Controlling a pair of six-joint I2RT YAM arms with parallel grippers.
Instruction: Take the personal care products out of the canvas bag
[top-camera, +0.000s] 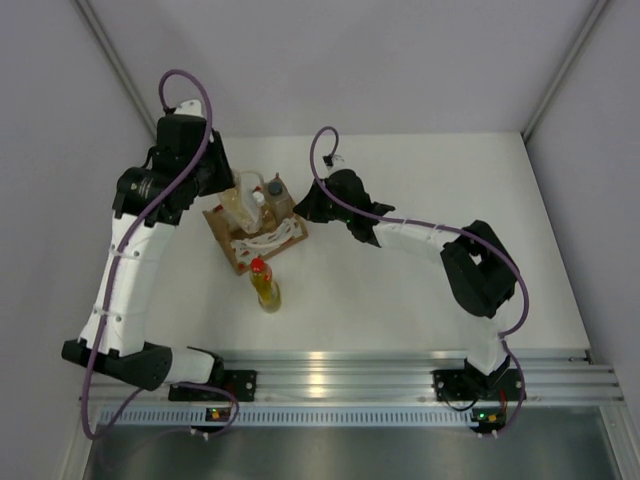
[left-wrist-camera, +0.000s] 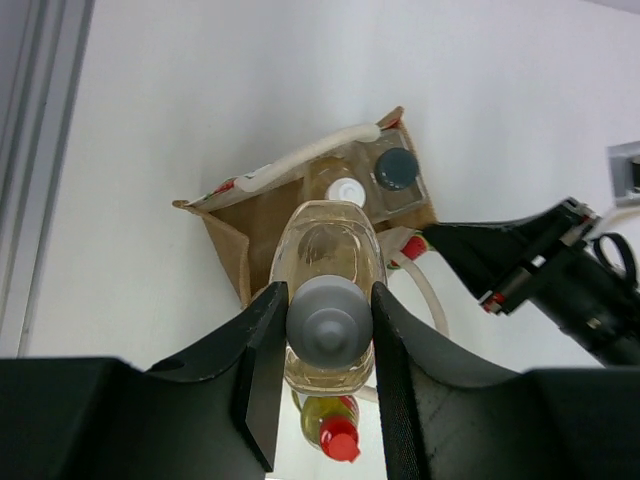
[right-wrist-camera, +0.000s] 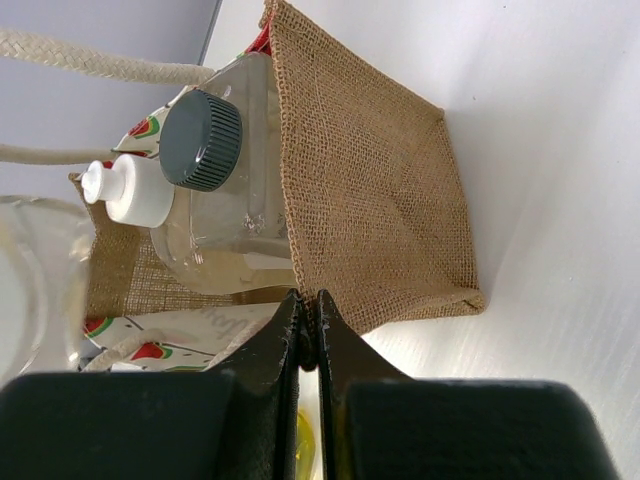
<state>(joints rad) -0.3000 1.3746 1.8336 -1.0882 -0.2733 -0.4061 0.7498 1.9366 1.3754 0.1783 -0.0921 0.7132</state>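
Note:
My left gripper (left-wrist-camera: 328, 300) is shut on the cap of a pale amber bottle (left-wrist-camera: 328, 245) and holds it upright above the canvas bag (left-wrist-camera: 232, 230). In the bag stand a white-capped bottle (left-wrist-camera: 345, 190) and a clear bottle with a dark grey cap (left-wrist-camera: 396, 168). My right gripper (right-wrist-camera: 308, 310) is shut on the bag's burlap rim (right-wrist-camera: 370, 200), beside the dark-capped bottle (right-wrist-camera: 201, 140). The yellow bottle with a red cap (top-camera: 266, 285) stands on the table in front of the bag (top-camera: 262, 238).
White rope handles (top-camera: 268, 238) lie over the bag's near side. A metal rail (top-camera: 400, 370) runs along the near edge of the table. The right arm (top-camera: 420, 235) reaches in from the right.

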